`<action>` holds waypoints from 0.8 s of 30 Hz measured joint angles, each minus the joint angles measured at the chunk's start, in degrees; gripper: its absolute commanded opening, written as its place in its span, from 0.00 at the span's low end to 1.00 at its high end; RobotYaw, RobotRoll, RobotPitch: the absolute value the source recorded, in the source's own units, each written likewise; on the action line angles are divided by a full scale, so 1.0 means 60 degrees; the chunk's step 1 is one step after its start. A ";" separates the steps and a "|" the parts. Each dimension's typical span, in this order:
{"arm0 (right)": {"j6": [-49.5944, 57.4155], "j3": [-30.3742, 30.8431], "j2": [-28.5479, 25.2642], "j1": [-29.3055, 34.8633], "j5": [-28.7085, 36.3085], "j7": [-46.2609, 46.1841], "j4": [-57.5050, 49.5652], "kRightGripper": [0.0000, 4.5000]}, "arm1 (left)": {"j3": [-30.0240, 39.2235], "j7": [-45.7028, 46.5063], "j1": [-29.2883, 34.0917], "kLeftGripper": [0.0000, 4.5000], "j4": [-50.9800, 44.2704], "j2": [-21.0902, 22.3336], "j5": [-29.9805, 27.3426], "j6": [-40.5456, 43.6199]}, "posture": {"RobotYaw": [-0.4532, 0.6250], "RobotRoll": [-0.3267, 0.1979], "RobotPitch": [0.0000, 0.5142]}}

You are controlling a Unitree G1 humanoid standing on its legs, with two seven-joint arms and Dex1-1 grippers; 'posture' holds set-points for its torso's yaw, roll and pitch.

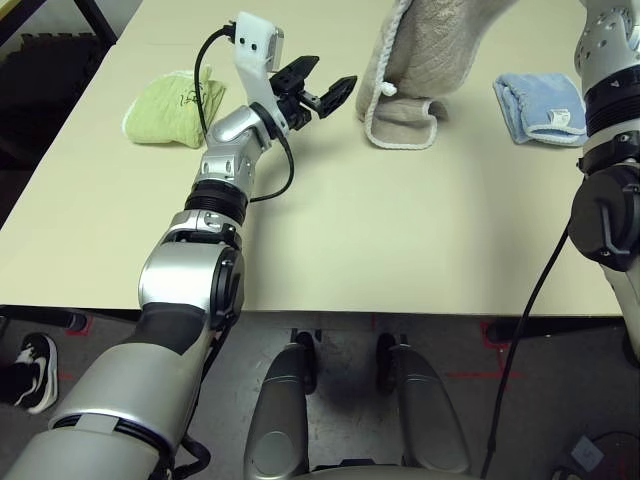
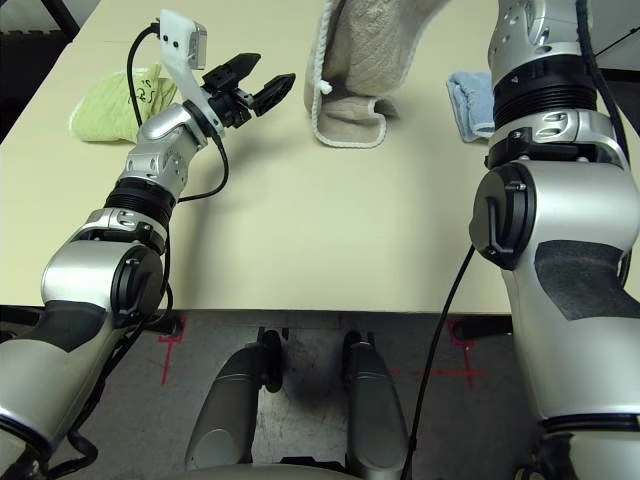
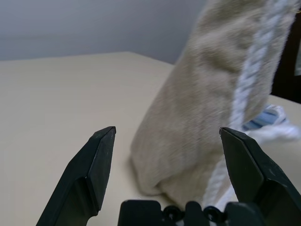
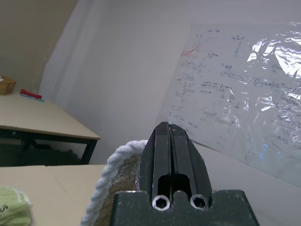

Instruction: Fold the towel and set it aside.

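The beige towel [image 1: 420, 50] with its white corded edge hangs from above the picture's top, and its lower end lies bunched on the table [image 1: 400, 230]. My left gripper [image 1: 330, 75] is open just left of the hanging cloth, a little above the table, holding nothing. In the left wrist view the towel [image 3: 211, 103] stands just beyond the spread fingers [image 3: 96, 165]. My right gripper [image 4: 170, 127] is shut, high above the table, with the towel's [image 4: 120, 183] corded edge gathered at its fingers.
A lime green folded towel [image 1: 172, 108] lies at the back left, behind my left forearm. A light blue folded towel [image 1: 540, 108] lies at the back right beside my raised right arm [image 1: 610, 100]. A person's shoe [image 1: 35, 370] shows on the floor at left.
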 measured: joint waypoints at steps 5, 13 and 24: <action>0.0030 -0.0003 0.0009 0.0000 -0.0003 -0.0054 0.0000 0.01 | 0.0054 -0.0120 -0.0132 1.00 0.0061 -0.0375 0.0007 -0.0083 | 0.39 0.62 0.49; 0.0046 -0.0001 0.0034 -0.0001 -0.0009 -0.0210 0.0000 0.01 | -0.0342 0.0078 0.0052 1.00 -0.0389 -0.0672 0.0396 -0.0073 | 0.37 0.62 0.50; 0.0431 -0.0122 0.0029 -0.0269 0.0094 -0.0334 -0.0059 0.01 | -0.1124 0.4224 -0.0049 1.00 0.0929 -0.0510 0.2125 0.0214 | 0.34 0.62 0.52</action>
